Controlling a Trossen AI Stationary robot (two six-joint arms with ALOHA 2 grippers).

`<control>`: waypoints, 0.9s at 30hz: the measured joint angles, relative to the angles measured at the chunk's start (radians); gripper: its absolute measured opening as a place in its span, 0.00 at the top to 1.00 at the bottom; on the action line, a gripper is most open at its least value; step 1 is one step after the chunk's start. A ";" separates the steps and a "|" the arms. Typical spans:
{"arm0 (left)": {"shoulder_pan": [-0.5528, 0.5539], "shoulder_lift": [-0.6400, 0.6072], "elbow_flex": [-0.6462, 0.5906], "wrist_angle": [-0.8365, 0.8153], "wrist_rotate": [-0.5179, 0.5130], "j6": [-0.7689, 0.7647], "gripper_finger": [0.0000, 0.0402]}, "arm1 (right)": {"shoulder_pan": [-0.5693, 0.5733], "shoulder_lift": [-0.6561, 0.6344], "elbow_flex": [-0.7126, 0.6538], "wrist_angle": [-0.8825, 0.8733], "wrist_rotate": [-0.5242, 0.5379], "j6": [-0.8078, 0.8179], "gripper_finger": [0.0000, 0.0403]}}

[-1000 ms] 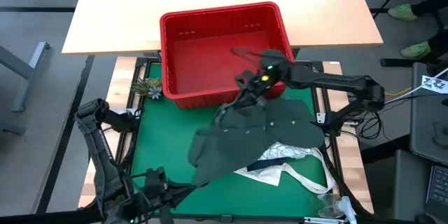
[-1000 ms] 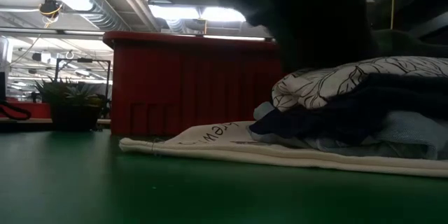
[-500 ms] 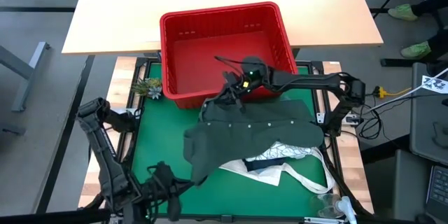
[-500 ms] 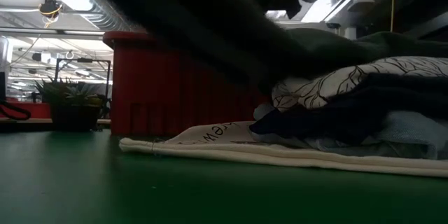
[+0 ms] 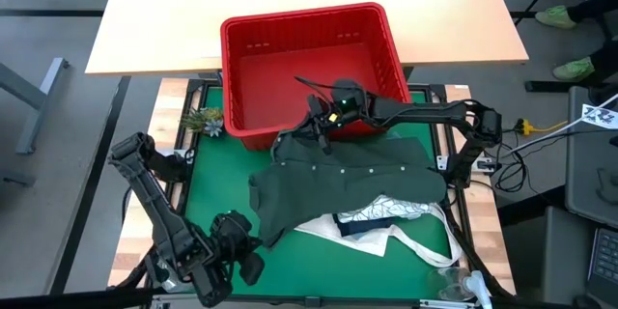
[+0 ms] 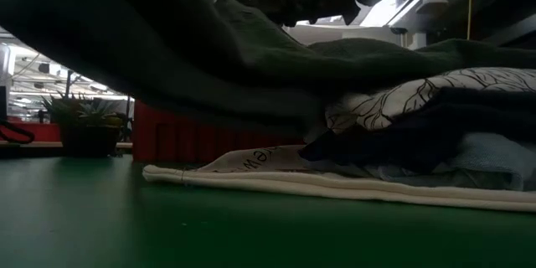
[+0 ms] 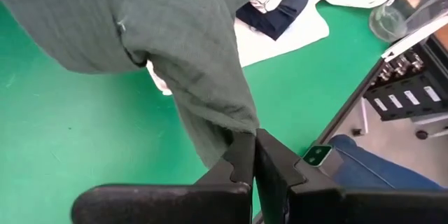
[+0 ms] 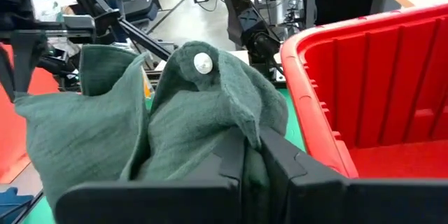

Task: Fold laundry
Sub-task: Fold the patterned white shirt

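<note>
A dark olive green garment point(image 5: 338, 179) is stretched between my two grippers above the green mat. It drapes over a pile of folded laundry: a white leaf-print piece point(image 6: 402, 96), a navy one point(image 6: 394, 146) and light blue denim point(image 6: 494, 155). The pile lies on a white tote bag point(image 5: 406, 241). My right gripper point(image 5: 317, 135) is shut on the garment's far edge, just in front of the red basket point(image 5: 232, 77). My left gripper point(image 5: 253, 249) is shut on its near left corner. My left gripper pinches the olive garment's near left corner point(image 7: 241, 129) between its two shut fingers, slanting down. The cloth runs up and away from the fingers, clear of the mat there. My right gripper pinches a bunched fold of the garment's far edge point(image 8: 241, 129), just below a white button point(image 8: 203, 63). The fingers come nearly level from the table's right. The cloth is gathered in several layers and hangs down from the hold toward the pile.
The red basket's front rim point(image 8: 308, 91) stands right beside my right gripper. A small potted plant point(image 5: 205, 121) sits at the mat's far left corner. A clear container point(image 5: 463, 285) lies at the near right corner. Bare green mat point(image 5: 217, 183) shows at the left.
My right gripper has gone down and toward the table's left, along the basket's front, carrying the garment's far edge. My left gripper has tipped downward and shifted slightly toward the left with its corner. The garment has sunk and spread out lower over the pile.
</note>
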 joint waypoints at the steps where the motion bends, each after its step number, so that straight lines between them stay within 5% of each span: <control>1: 0.005 0.000 0.000 0.000 0.005 0.008 1.00 | 0.000 0.000 0.000 -0.003 0.005 0.000 0.94; 18: 0.016 0.000 0.000 0.000 0.014 0.018 1.00 | 0.000 0.000 0.000 -0.004 0.052 0.004 0.92; 27: 0.016 0.000 0.000 0.000 0.014 0.018 1.00 | -0.001 0.000 0.001 -0.003 0.148 0.051 0.63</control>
